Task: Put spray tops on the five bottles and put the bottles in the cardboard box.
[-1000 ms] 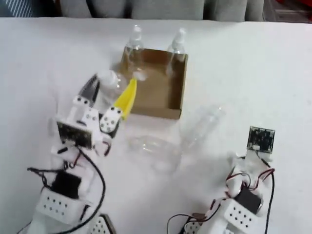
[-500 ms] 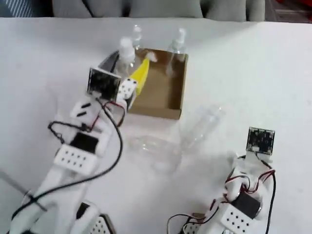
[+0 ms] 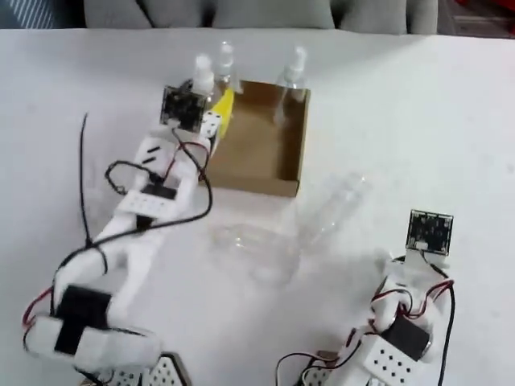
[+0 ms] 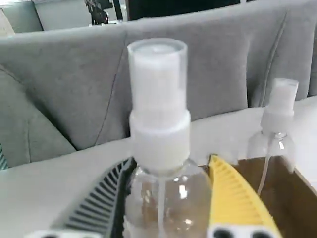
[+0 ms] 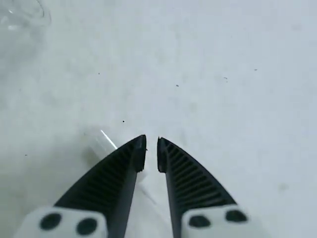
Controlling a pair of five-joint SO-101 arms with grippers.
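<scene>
Holding clear plastic bottle with white spray top [image 4: 159,148] at corner of brown cardboard box [image 3: 256,182]: your left gripper [image 4: 168,198], jaws clamped | your right gripper [image 5: 151,153]: jaws nearly touching, empty.

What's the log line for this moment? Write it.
left gripper: shut on spray bottle by cardboard box corner | right gripper: shut, empty | boxed bottles: two | lying bottles: two

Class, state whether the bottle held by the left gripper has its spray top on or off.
On: the white spray top caps the bottle, its tube running down inside.
</scene>
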